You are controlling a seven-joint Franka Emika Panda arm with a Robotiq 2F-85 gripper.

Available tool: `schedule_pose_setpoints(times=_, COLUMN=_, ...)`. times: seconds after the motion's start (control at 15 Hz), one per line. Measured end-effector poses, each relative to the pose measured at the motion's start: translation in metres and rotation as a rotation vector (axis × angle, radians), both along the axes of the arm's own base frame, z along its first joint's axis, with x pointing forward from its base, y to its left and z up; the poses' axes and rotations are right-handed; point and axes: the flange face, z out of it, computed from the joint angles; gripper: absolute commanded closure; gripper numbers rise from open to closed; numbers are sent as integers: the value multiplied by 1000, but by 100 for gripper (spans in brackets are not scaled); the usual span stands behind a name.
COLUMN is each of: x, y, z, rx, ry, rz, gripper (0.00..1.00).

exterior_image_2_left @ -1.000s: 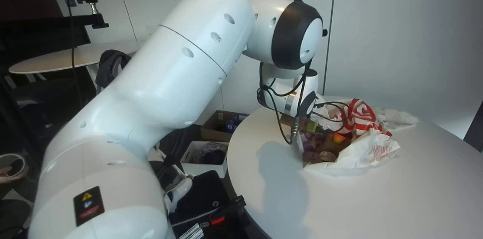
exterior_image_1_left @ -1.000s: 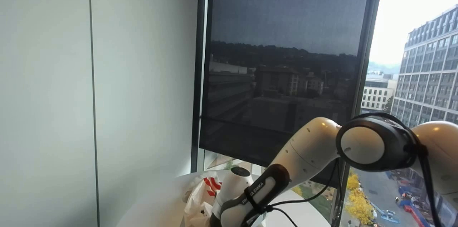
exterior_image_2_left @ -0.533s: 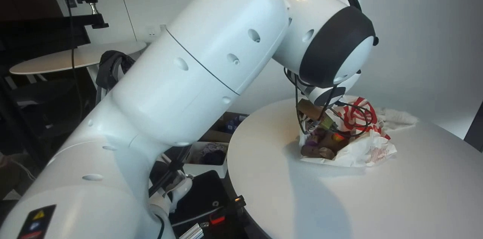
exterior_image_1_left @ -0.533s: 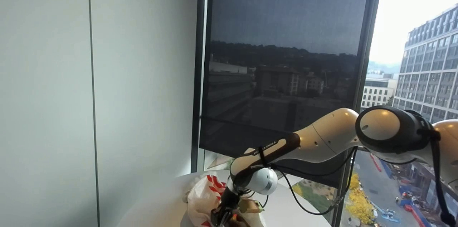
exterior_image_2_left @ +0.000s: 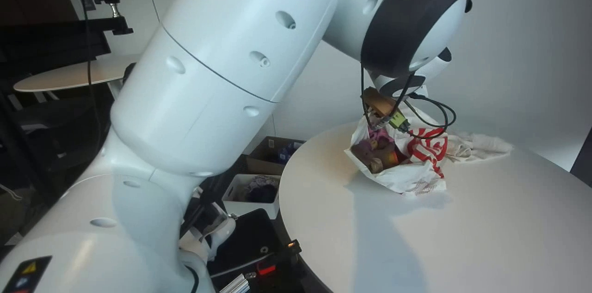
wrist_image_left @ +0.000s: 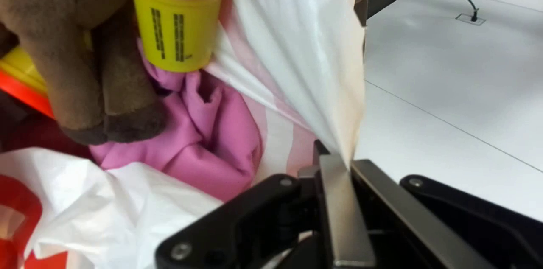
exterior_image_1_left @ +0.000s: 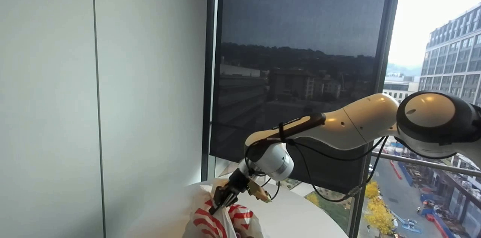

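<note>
White plastic bag: red-printed, well filled; its edge stretches from the top middle of the wrist view down to a narrow peak right of centre; in an exterior view the bag sits right of centre, mouth toward the camera.
End effector: pressed together on that peak, pinching the plastic between its fingertips; it enters from the bottom of the wrist view.
Inside the bag: a yellow tub with a purple lid, upper left of the wrist view; pink fabric below it; a brown plush toy to the left; a partly hidden yellow-and-orange thing at the left edge.
Tabletop: white, filling the lower right of an exterior view; a pale crumpled thing lies just right of the bag.
Gripped edge: the step in hand looks to be handling the bag by its rim; lifting or dragging, I cannot tell.
Thin plastic: the next move calls, I judge, for a firm pinch and a slow pull; the film could slip, the contents could tip out.
</note>
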Motion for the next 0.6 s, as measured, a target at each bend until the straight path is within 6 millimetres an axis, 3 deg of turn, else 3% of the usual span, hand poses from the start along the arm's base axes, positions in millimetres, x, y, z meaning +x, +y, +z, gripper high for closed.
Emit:
schedule_pose_setpoints(times=0.13, x=-7, y=6, z=29, rx=-10, ry=-72, rz=-10, gripper=100)
schedule_pose_setpoints(times=0.27, x=-15, y=4, z=38, rx=-51, ry=-93, rz=-12, gripper=100)
schedule_pose_setpoints(times=0.4, x=-18, y=-4, z=24, rx=-99, ry=-70, rz=-22, gripper=100)
schedule_pose_setpoints(times=0.6, x=-24, y=-17, z=-14, rx=-159, ry=-9, rz=-24, gripper=100)
